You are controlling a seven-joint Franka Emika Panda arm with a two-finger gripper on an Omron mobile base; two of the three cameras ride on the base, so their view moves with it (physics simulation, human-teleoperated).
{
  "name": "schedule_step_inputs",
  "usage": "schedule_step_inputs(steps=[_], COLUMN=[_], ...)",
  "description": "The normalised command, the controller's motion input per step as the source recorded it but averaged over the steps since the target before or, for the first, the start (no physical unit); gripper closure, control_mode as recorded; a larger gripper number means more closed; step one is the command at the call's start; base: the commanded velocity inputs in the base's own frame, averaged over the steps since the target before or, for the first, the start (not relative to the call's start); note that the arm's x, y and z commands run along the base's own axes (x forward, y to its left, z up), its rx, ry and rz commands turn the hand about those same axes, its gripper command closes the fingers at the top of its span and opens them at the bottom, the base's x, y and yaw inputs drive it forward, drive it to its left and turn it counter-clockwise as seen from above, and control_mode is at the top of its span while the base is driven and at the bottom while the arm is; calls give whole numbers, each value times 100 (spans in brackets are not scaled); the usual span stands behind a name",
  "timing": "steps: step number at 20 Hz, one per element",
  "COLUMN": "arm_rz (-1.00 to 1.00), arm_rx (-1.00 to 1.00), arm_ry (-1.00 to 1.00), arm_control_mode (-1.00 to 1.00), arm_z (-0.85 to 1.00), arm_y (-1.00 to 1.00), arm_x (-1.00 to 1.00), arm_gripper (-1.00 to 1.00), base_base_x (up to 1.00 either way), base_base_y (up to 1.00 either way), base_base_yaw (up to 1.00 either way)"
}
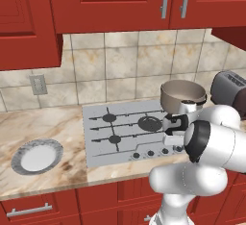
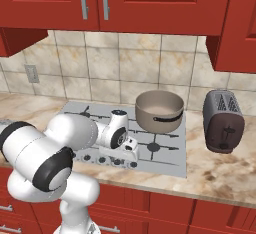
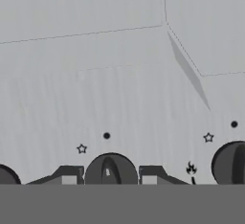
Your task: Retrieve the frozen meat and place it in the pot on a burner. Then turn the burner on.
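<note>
The round grey-brown pot (image 1: 182,94) (image 2: 160,110) stands on the back right burner of the steel cooktop (image 1: 101,142) (image 2: 170,160). The frozen meat is out of view. My gripper (image 1: 168,147) (image 2: 122,159) (image 3: 111,173) points down at the row of dark knobs along the cooktop's front edge. In the hand view a round dark knob (image 3: 111,168) sits between my two fingertips (image 3: 69,176), which press in on its sides. A second knob (image 3: 229,163) lies to its right with a small flame mark beside it.
A dark grey toaster (image 1: 229,92) (image 2: 223,120) stands on the counter right of the cooktop. A round plate (image 1: 37,156) lies on the counter to the left. Red cabinets hang above, and my own arm crosses the counter's front edge.
</note>
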Motion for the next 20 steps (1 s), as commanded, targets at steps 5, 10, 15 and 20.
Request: schedule_step_inputs(steps=[5,10,15,20], arm_rz=[19,30,38,38], arm_rx=[0,0,2,3], arm_ry=[-1,-1,0,1], arm_control_mode=[-100,-100,-100,-100], arm_z=[-22,-26,-32,-32], arm_y=[0,0,0,0], arm_x=[-6,-7,0,0], arm_gripper=[100,100,100,100], base_base_x=[0,0,0,0], base_base_y=[0,0,0,0], base_base_yaw=[0,0,0,0])
